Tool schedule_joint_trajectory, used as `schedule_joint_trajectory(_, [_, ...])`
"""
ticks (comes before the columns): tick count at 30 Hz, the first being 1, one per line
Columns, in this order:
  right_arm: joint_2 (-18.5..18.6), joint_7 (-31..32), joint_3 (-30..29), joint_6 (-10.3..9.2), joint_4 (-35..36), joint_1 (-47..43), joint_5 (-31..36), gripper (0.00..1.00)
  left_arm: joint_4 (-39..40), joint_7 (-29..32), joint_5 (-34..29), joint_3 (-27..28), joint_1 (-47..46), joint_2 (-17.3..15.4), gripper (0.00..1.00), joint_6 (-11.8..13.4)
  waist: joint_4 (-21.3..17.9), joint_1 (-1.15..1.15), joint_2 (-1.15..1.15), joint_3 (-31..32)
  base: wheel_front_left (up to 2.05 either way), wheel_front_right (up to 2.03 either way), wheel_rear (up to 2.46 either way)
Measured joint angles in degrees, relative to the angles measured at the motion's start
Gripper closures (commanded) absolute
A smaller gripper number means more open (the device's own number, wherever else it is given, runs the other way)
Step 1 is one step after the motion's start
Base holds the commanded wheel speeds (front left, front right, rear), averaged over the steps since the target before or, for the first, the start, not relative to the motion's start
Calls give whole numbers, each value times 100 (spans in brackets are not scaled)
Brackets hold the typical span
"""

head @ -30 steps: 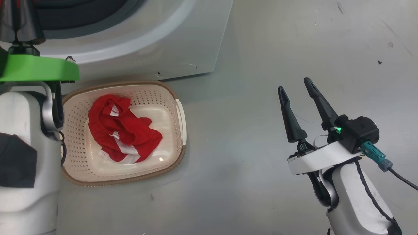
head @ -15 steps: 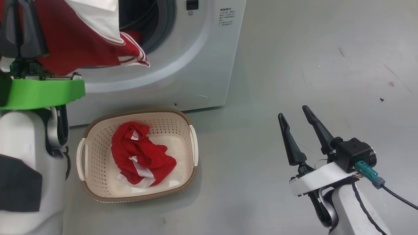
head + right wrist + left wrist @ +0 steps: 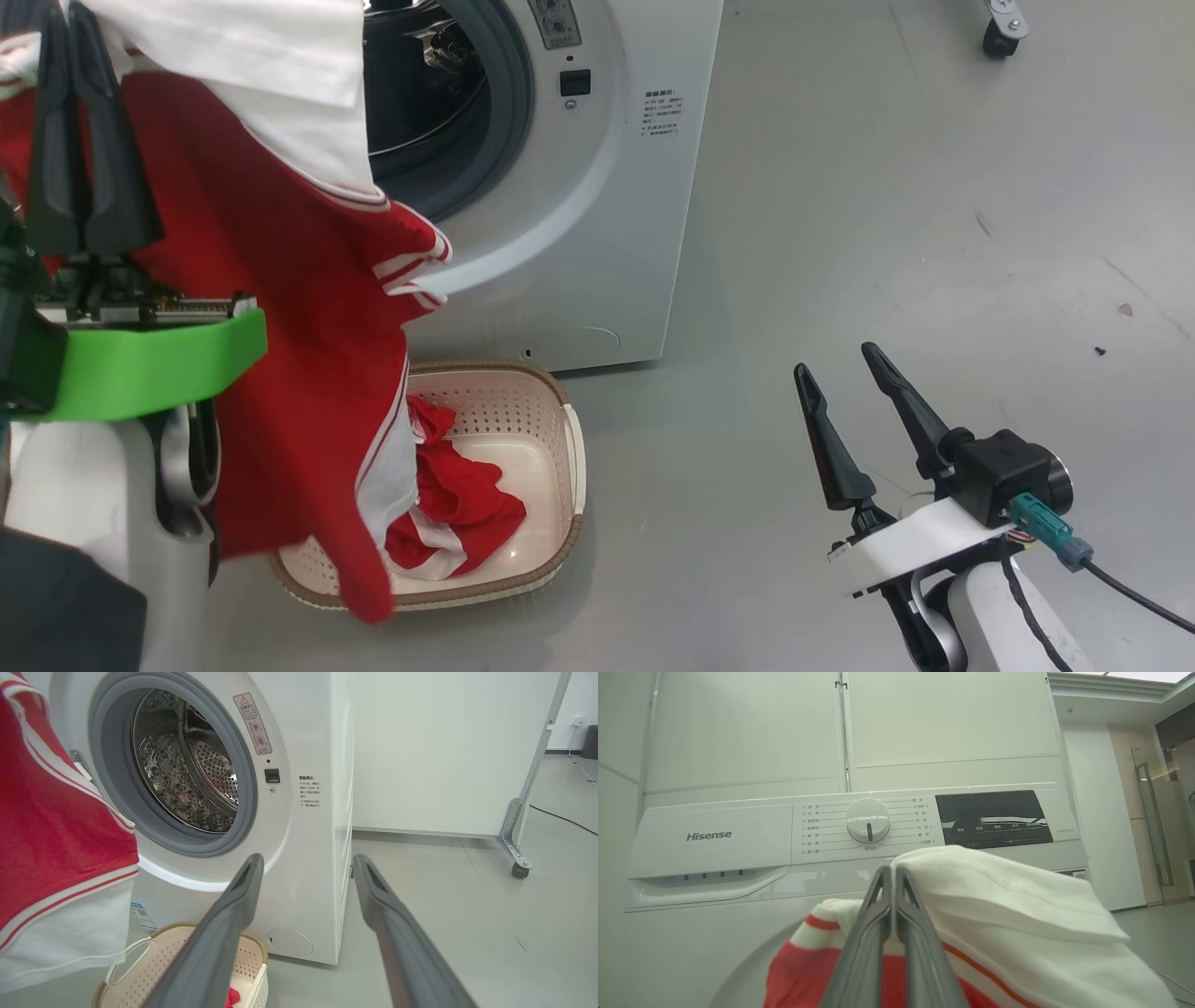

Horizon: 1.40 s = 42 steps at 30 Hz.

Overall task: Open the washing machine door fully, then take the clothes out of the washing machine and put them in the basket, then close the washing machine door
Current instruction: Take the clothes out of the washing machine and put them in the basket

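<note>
Plainly, the coming move turns on up and down. The left hand (image 3: 891, 877) is raised in front of the washing machine (image 3: 635, 233), its two fingers pressed together on the white upper edge of the red garment (image 3: 271, 280). The basket (image 3: 574, 457) stands on the floor (image 3: 840, 187) below that hand and a little to its right.

The garment hangs as one long drape, its long axis near vertical. Its top is level with the mouth of the drum (image 3: 187, 779) and its lowest red tip dangles at the basket's near rim. Whether that tip is just inside or just outside the rim, the head view does not settle. Another red piece (image 3: 457, 504) with white stripes lies in the bottom of the basket.

The right hand (image 3: 836, 359) is well apart to the right over bare floor, fingers spread wide and holding nothing. The left is therefore the nearer arm, and it carries the load.

By my reading, the step in hand is the delivery. It calls for carrying the left hand rightward until the drape's tail centres over the basket, then lowering before letting go — dropped from this height, the long cloth could fold across the rim and spill onto the floor.
</note>
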<state>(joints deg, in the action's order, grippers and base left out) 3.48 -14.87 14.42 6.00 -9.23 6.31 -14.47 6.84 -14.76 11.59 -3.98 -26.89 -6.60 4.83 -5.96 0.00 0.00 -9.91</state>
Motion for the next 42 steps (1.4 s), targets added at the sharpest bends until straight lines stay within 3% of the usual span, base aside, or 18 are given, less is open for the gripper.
schedule_joint_trajectory(14, [-1, 0, -8, 42, 160, -95, 9, 0, 69, 144, 63, -162, 1098, 212, 100, 53, -14, 0, 0, -94, 0, 0, 0])
schedule_joint_trajectory(21, [-3, 0, 27, 43, 301, -88, 36, 0, -316, 341, 246, -196, 1421, 238, 100, 68, -47, 0, 0, -351, 0, 0, 0])
schedule_joint_trajectory(33, [-11, 0, 62, 47, 588, 174, 42, 0, -1421, 604, 470, -275, 1407, 274, 100, 68, -230, 0, 0, -1104, 0, 0, 0])
schedule_joint_trajectory(42, [-23, 0, 100, 49, 749, 469, -7, 0, -2390, 893, 577, -294, 656, 266, 100, -59, -417, 0, 0, -1806, 0, 0, 0])
